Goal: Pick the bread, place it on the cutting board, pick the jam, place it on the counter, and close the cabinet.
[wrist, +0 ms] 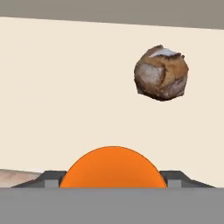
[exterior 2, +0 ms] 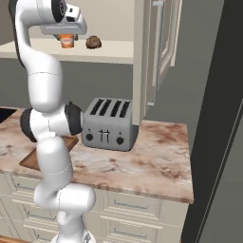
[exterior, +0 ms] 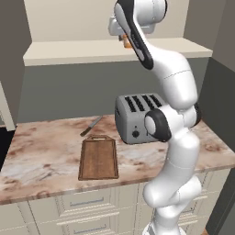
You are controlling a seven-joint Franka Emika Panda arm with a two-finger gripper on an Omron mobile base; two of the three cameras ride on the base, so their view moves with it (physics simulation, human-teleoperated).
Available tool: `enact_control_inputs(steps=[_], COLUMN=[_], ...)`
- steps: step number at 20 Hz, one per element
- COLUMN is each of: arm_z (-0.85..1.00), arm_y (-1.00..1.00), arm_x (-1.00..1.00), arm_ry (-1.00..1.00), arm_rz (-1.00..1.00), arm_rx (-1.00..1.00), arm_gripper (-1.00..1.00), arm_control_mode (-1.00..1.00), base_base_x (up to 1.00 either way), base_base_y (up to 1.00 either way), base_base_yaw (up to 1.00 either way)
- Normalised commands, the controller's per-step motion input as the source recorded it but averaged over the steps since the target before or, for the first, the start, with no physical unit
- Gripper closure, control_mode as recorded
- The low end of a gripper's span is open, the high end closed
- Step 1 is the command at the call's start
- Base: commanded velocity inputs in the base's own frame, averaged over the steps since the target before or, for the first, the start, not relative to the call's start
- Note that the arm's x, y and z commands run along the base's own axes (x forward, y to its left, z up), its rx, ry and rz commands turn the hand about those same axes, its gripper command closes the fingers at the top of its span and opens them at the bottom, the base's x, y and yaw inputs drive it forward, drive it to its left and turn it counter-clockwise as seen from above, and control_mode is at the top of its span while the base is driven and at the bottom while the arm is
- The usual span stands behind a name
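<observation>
Currently the gripper [wrist: 113, 183] is up at the cabinet [exterior 2: 161, 42] shelf, one fingertip on each side of the jam [wrist: 113, 168]; whether the fingers press the jar cannot be determined. The jam [exterior 2: 67, 42] stands upright on the shelf. The bread [exterior 2: 94, 42] rests on the same shelf, near the jar and apart from it. On the counter [exterior: 41, 151] below, the cutting board [exterior: 98, 158] lies with its long axis running front to back, handle end toward the wall, beside the toaster [exterior: 137, 117]. The cabinet door is open.

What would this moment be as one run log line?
gripper: on small orange jam jar, cabinet shelf | brown round bread roll: on shelf, untouched | dark wooden cutting board: bare | cabinet door: open
</observation>
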Motion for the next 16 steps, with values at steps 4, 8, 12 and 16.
enact_control_inputs(steps=[4,8,12,16], arm_z=[-0.01,-0.16,-0.28,-0.42], arm_y=[-0.3,-0.37,-0.39,-0.35], arm_x=[-0.7,-0.75,-0.77,-0.71], arm_ry=[0.0,-0.02,-0.03,-0.02], arm_rz=[0.0,0.0,0.0,0.0], arm_rx=[0.0,0.0,0.0,0.0], arm_gripper=[1.0,1.0,1.0,1.0], arm_control_mode=[-1.0,-1.0,-1.0,-1.0], base_base_x=[0.0,0.0,0.0,0.0], base_base_y=[0.0,0.0,0.0,0.0], base_base_yaw=[0.0,0.0,0.0,0.0])
